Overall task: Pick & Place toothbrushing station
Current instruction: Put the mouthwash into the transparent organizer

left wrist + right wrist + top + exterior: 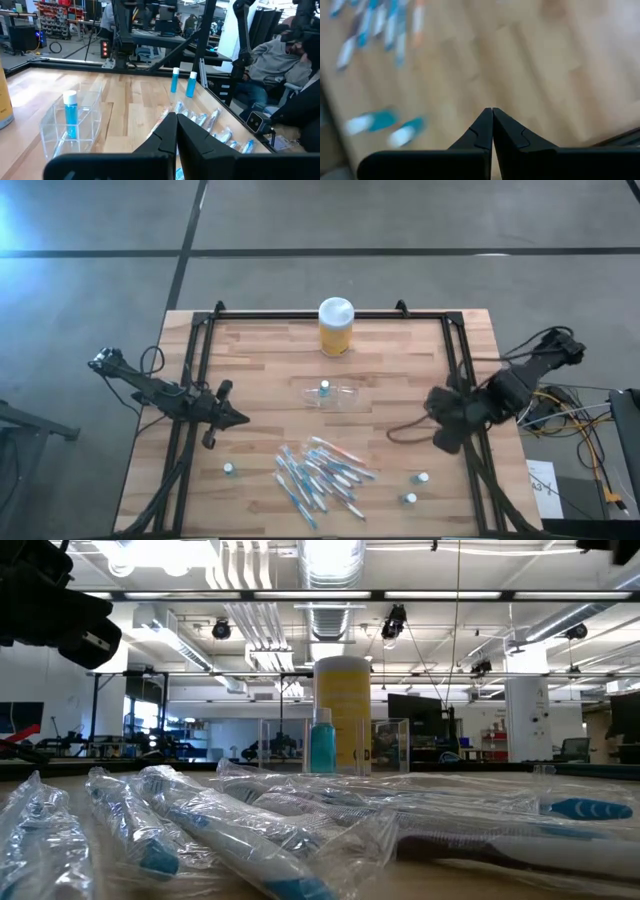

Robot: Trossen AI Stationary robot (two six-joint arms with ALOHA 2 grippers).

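Observation:
The clear plastic toothbrushing station (332,396) stands on the table's middle, with a small blue tube (324,388) upright in it; it also shows in the left wrist view (70,125) and the low view (330,745). My left gripper (240,418) is shut and empty, left of the station, above the table. My right gripper (437,408) is shut and empty, right of the station; its wrist view (492,112) looks down on wood, toothbrushes and small blue tubes.
A yellow jar with a white lid (335,326) stands at the far edge. A heap of wrapped toothbrushes (318,472) lies near the front. Small blue tubes stand at front left (229,469) and front right (414,488). A black frame (320,314) rims the table. People sit beyond (280,65).

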